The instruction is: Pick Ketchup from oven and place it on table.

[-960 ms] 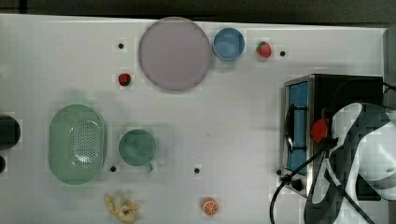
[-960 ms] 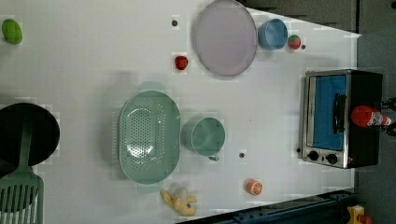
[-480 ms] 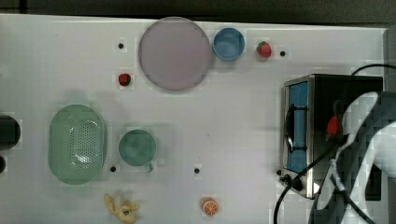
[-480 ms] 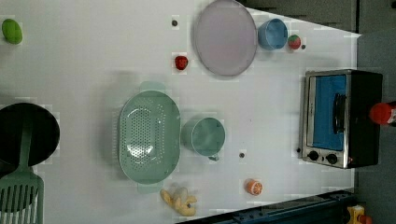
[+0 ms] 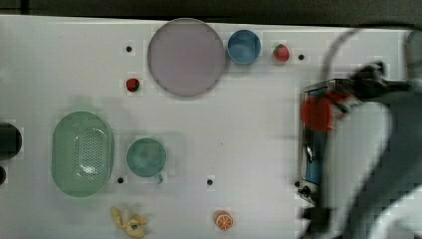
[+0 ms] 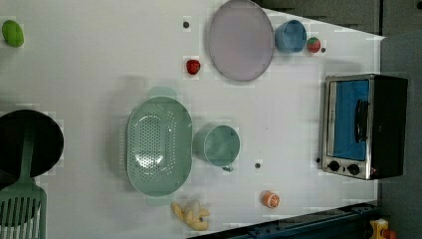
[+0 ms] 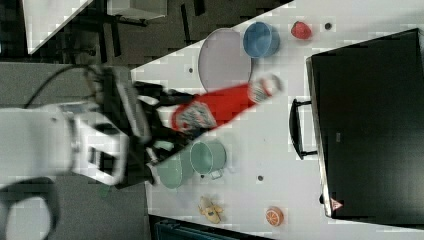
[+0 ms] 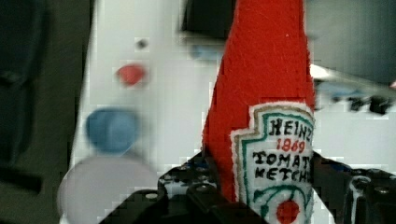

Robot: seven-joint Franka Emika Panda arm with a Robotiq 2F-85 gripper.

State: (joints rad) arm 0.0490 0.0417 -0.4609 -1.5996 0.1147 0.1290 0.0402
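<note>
Gripper (image 7: 167, 127) is clamped on the Ketchup (image 7: 220, 107), fingers on the label end of the body, cap end pointing away from the wrist. In the right view the bottle is carried in the air, hanging steeply with the cap end down, well clear of the oven (image 7: 367, 125), with its cap to the right of the lilac plate (image 7: 220, 60). The wrist view shows the same grip: label (image 8: 275, 163) sits between the 2 black fingers, red neck sticking out ahead.

Why the base-end grip, my read: it keeps the long neck forward, so the bottle could be lifted off the top of the oven from above.

In the top view the red blur of the Ketchup (image 5: 318, 112) sits above the oven's front edge (image 5: 311, 92), arm smeared by motion. Oven door (image 6: 351, 119) looks closed in the left view, handle facing the table (image 6: 99, 59).

Task state, as a judgement: pick is done, place is not. Bottle is off the oven but not on the table.

Drop zone: open white surface between the teal cup (image 6: 219, 145) and the oven looks free. Avoid the colander (image 6: 158, 144), the blue bowl (image 6: 290, 36) and the 2 strawberries (image 6: 193, 66).

Risk: soft, felt-looking body may sag or roll if released lying down.
</note>
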